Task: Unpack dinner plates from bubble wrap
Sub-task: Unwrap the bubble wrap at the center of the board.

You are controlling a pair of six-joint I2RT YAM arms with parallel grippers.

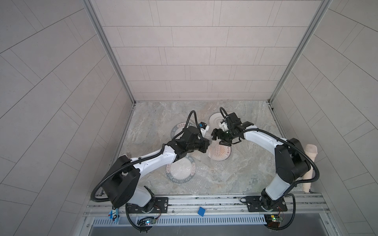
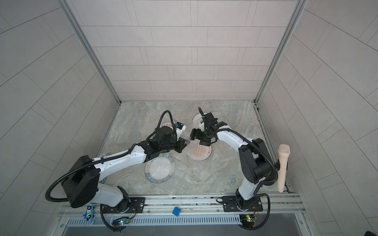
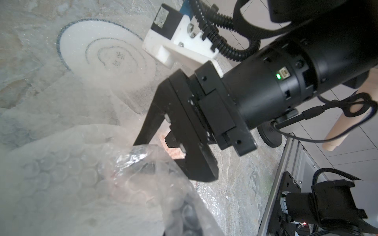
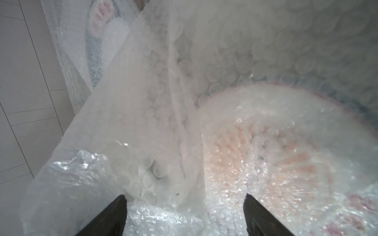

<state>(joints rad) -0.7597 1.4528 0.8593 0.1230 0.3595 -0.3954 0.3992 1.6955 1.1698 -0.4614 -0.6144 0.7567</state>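
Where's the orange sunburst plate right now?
Mid-table in both top views: orange sunburst plate lies under bubble wrap, just below the right gripper, with a blue-grey-rimmed plate toward the left arm's base.

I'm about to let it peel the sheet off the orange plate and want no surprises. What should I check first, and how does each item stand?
1. Left gripper gripping the bubble wrap: ok, shut on a bunched edge.
2. Right gripper free: ok, fingers apart, clamping nothing.
3. Orange plate uncovered: not ok, wrap lies over it.
4. Plate flat on the table: ok, seen through the wrap.
5. Grippers apart from each other: ok, a gap shows in both top views.
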